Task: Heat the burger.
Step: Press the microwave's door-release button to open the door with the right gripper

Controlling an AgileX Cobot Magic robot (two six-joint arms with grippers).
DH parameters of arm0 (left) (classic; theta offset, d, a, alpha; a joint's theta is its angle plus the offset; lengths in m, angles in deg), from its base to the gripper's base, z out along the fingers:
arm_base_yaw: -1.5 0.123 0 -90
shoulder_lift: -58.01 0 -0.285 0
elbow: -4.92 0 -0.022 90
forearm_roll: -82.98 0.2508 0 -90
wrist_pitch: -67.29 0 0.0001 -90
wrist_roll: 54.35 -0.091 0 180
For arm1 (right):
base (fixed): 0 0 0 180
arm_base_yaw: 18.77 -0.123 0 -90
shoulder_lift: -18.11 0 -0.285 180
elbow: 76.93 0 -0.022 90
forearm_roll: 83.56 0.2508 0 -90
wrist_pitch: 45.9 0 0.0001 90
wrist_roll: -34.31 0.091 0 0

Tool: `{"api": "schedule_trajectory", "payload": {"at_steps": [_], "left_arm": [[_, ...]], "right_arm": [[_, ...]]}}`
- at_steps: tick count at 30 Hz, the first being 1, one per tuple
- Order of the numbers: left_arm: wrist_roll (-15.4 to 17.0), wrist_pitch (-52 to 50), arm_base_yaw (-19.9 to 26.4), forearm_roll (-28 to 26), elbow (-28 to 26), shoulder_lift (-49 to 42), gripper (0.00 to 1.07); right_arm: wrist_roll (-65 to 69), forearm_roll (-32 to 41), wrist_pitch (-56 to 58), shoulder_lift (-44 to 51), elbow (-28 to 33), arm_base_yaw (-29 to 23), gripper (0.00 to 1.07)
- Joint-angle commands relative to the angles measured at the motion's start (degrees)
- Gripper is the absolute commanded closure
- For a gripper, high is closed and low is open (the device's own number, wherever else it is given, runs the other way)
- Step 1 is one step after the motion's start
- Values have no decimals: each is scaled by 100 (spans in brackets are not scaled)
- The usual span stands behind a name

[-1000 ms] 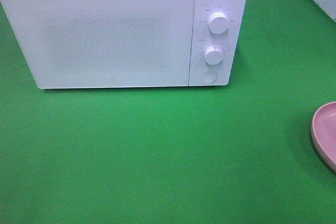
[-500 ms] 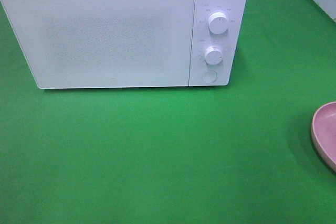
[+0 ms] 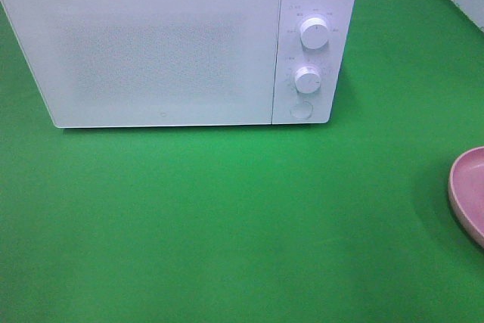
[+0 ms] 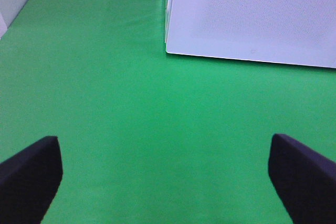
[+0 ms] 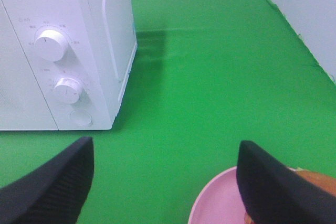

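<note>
Green cloth (image 3: 227, 217); plate (image 3: 469, 187) cut off, burger (image 5: 321, 176) mostly behind right hand (image 5: 165, 148).

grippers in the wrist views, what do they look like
Only the fingers show. The left gripper has two matte, near-black fingers with a faint purple tint, broad and wedge-shaped with blunt, rounded ends. The right gripper has the same kind. No cables, markings or arm links are in view, and the high camera shows neither arm.

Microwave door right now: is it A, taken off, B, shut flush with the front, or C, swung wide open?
B: the microwave door sits flush beside the knob panel, with no gap and none of the inside showing.
</note>
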Motion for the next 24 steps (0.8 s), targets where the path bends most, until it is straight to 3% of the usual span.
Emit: {"api": "schedule_trajectory", "payload": {"at_steps": [1,6,24], "left_arm": [[-6,-46,11,-40,-6,-97,7],[-6,-46,11,-40,-6,-97,7],[-6,-46,11,-40,-6,-97,7]], "right_arm": [[103,-34,-602,-372,29,23,34],[206,-34,-1049,-722,29,23,34],[-126,-11,-4389,-3077,86,23,34]]}}
